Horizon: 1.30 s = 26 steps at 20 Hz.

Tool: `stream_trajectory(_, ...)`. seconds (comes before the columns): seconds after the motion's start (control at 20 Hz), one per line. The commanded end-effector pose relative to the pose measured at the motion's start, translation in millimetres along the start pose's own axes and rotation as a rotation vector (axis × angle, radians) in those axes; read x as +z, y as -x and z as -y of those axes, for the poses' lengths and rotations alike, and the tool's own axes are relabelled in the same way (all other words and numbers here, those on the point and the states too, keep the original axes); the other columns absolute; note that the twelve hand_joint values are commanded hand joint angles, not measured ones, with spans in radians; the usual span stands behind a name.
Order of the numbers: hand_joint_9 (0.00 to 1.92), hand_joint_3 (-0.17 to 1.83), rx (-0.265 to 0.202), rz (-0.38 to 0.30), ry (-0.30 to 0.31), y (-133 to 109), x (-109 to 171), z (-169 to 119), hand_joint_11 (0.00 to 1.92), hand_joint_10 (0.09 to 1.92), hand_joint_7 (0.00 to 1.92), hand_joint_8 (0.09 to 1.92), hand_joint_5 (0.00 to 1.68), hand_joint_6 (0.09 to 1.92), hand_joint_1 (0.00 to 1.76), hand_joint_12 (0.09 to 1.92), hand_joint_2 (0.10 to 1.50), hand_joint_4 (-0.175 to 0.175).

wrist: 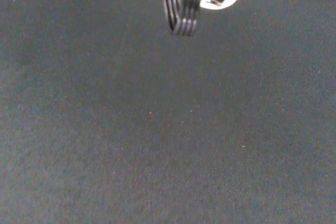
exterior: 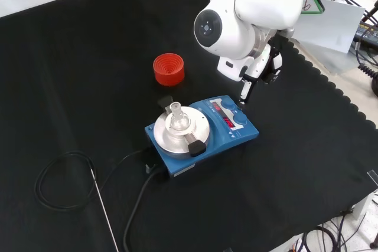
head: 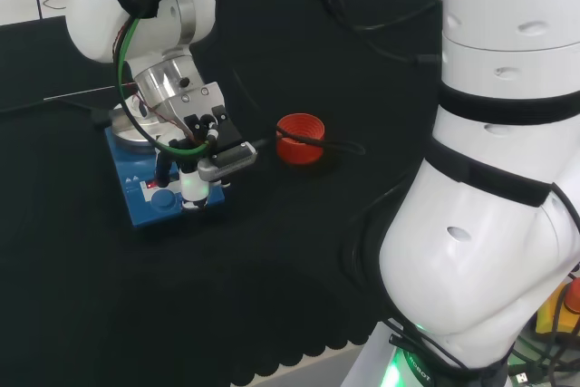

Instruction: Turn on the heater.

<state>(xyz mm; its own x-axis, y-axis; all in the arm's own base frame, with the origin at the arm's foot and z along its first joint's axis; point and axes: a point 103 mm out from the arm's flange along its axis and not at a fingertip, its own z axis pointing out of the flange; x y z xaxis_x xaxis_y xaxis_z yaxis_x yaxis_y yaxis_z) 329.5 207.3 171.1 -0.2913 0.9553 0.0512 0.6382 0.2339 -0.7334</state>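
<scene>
Hand [exterior: 260, 69] over heater [exterior: 204, 131] control-panel end, one straight finger [exterior: 244, 91] pointing down, tip at panel's far corner by blue knob [exterior: 240, 123]; holding nothing.

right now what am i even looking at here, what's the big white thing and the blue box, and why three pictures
The big white shape is a robot arm; at its end sits a black and white hand with fingers. One picture looks over the arm from behind, one looks down from the front, and one comes from a camera at the wrist, seeing mostly black cloth.

On the cloth stands a blue heater with a round metal plate, a small clear glass piece on that plate, and a lit red display. Beside it sits a red ribbed ring, a stand for flasks. A dark cable and a thin rod lie nearby.

The hand holds nothing. One finger points down at the heater's control panel.
</scene>
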Motion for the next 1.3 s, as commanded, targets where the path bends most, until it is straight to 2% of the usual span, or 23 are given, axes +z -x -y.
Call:
stream_trajectory(0.05, 1.55, 0.95, -0.001, 0.002, -0.015, 2.4, 0.6, -7.7, 1.30, 1.33, 1.34, 1.55, 0.29, 0.09, 1.37, 1.23, 0.67, -0.036)
stream_trajectory(0.7, 1.55, 0.97, 0.004, 0.009, -0.051, 3.3, 2.5, -14.4, 1.29, 1.33, 1.34, 1.55, 0.30, 0.09, 1.37, 1.24, 0.66, -0.036)
stream_trajectory(1.3, 1.55, 0.98, -0.001, 0.009, -0.049, 3.6, 3.8, -15.4, 1.29, 1.33, 1.34, 1.55, 0.31, 0.09, 1.37, 1.25, 0.66, -0.036)
